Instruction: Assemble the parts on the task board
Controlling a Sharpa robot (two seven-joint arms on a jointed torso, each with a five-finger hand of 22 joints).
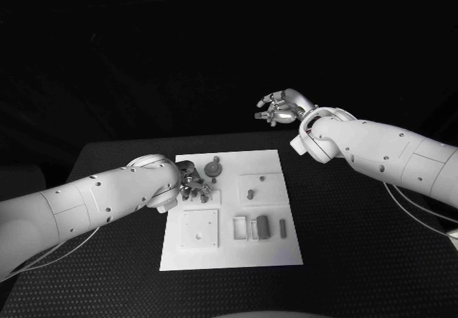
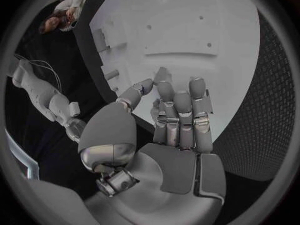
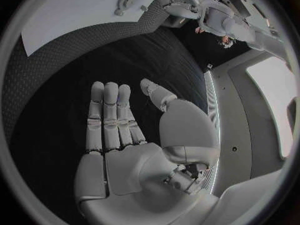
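Your left hand point(image 1: 194, 183) over the task board point(image 1: 272, 255), fingers point(image 2: 180, 105) curled and together, holding something, your right hand point(image 1: 280, 108) raised beyond the bench point(image 1: 363, 265), fingers point(image 3: 105, 110) straight, side by side, empty.

a black textured table point(image 1: 363, 265) stands in a dark room, with a bright pale panel point(image 3: 275, 100) beside it.

The right hand point(image 3: 134, 150) holds nothing, fingers point(image 3: 111, 115) straight beyond the black table's far edge, task board point(image 3: 69, 10) beyond.
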